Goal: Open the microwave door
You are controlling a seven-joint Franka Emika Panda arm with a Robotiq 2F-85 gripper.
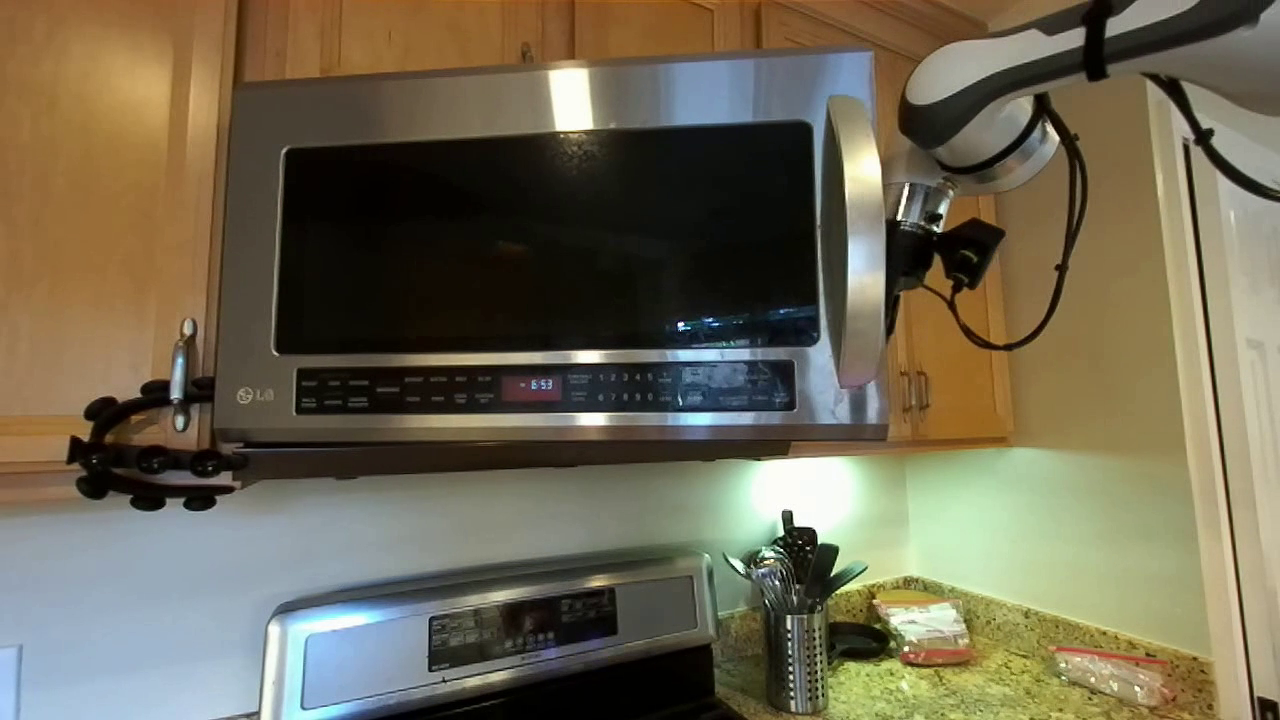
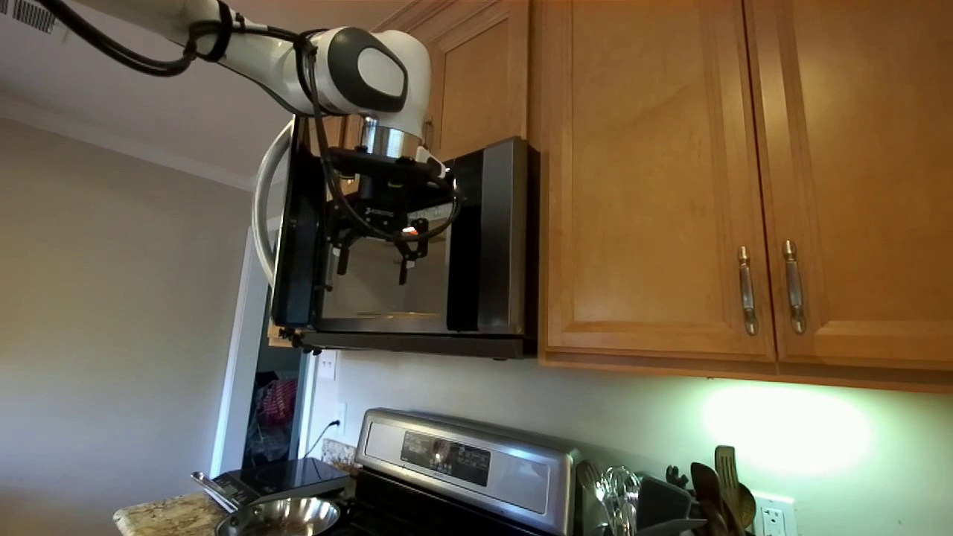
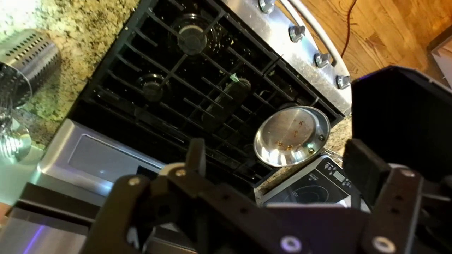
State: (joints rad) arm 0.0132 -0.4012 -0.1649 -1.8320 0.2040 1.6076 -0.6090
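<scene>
The microwave door (image 1: pixel 550 240) is swung out from the microwave (image 2: pixel 502 246), which is mounted above the stove (image 1: pixel 500 640) between wooden cabinets (image 2: pixel 648 186). An exterior view shows the door nearly edge-on, its free side well apart from the microwave's steel body; the curved handle (image 1: pixel 858 240) is on the outer face. A white arm (image 2: pixel 380 78) reaches in over this opening, and its 2 fingers (image 3: pixel 196 155) point down between door and body. The fingers stand apart, a wide gap between their tips. Whether they touch the door, I cannot tell; in an exterior view the handle side mostly hides them.

The wrist view looks down on the stove's black grates (image 3: pixel 172 74), where a steel pan (image 3: pixel 291 132) sits at a corner, near a flat portable cooktop (image 3: pixel 310 192). On the speckled surface (image 1: pixel 930 690), a perforated steel holder (image 1: pixel 797 665) carries utensils (image 1: pixel 822 565), and 2 clear bags (image 1: pixel 1110 678) lie near the wall (image 1: pixel 1050 540).
</scene>
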